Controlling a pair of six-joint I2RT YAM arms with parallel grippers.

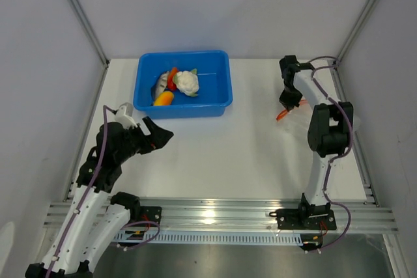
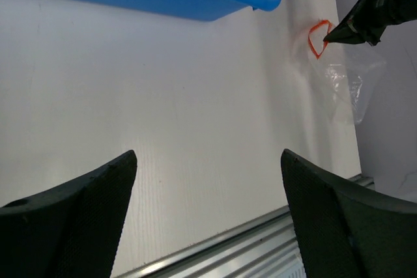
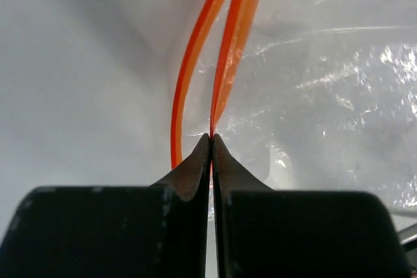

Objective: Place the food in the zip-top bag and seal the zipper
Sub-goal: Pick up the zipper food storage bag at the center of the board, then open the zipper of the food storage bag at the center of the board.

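White counter (image 1: 215,154): zipper (image 3: 236,37) of the zip-top bag (image 3: 339,83) pinched in the right hand (image 3: 210,138), arm outstretched; left hand (image 2: 208,161) spread wide.

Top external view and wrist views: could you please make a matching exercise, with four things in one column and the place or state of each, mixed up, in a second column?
Column 1
1. cauliflower
2. zipper
3. left jaws
4. blue tub

Column 2
A. open, holding nothing
B. pinched between the right jaws
C. lying inside the tub with the other toy food
D. standing on the table, at the far side, left of centre

Pairs: 1-C, 2-B, 3-A, 4-D
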